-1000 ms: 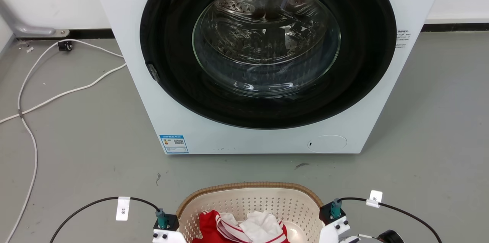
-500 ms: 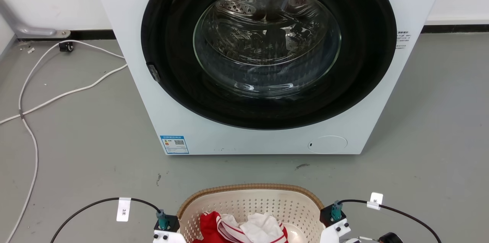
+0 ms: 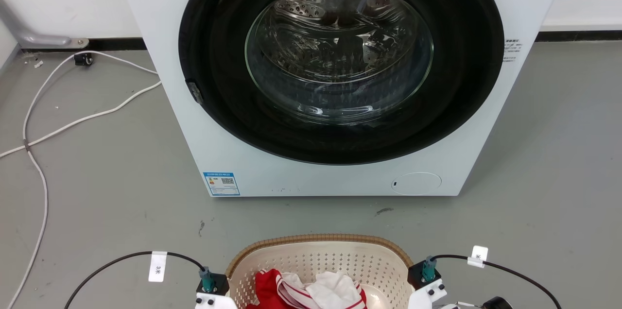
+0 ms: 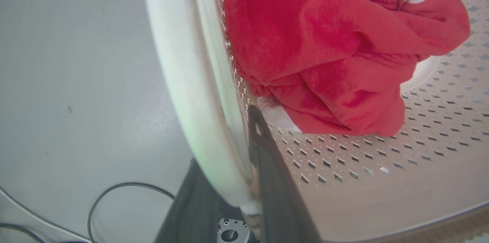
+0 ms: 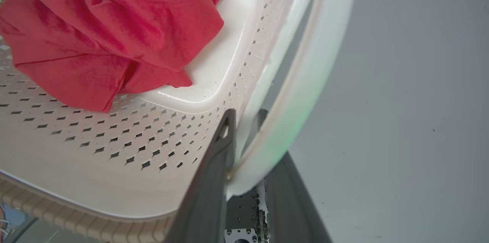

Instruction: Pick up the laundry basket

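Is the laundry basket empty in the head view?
No, red and white clothing lies inside the laundry basket.

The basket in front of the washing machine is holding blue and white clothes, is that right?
Not quite: the clothes in the laundry basket are red and white, not blue, as the left wrist view shows. The rest holds.

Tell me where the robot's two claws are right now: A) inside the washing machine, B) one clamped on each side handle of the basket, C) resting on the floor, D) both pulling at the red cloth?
B: the left gripper straddles one white handle of the laundry basket, and the right gripper straddles the other.
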You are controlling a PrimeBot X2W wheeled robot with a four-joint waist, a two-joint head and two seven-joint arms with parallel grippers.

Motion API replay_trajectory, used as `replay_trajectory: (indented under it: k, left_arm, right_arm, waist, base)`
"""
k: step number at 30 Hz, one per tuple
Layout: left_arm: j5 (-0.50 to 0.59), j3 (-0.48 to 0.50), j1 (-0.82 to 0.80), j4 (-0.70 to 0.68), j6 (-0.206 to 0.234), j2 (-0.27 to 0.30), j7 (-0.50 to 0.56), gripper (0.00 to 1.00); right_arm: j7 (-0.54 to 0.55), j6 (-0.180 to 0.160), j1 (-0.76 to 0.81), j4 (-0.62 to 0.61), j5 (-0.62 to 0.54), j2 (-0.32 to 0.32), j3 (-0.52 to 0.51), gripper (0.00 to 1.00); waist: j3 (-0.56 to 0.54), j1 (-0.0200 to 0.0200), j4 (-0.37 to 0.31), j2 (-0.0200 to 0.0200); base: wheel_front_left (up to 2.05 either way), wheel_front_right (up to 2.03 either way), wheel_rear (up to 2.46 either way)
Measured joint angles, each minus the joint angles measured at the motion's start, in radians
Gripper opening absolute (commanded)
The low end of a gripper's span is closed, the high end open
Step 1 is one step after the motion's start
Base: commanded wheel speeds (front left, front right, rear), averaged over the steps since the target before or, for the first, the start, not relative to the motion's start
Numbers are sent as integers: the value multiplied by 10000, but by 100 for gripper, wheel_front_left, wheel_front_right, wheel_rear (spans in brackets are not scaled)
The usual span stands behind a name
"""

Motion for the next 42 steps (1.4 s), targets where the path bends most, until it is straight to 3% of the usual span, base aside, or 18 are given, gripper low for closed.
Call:
replay_trajectory:
  k: [42]
  left_arm:
    - [-577,-656,-146,102,0,8,-261,0]
  right_arm:
    - [-192,0,-128,142,639,-2,639,0]
  waist:
    - [28,0,8,0]
  base:
    - [0,0,0]
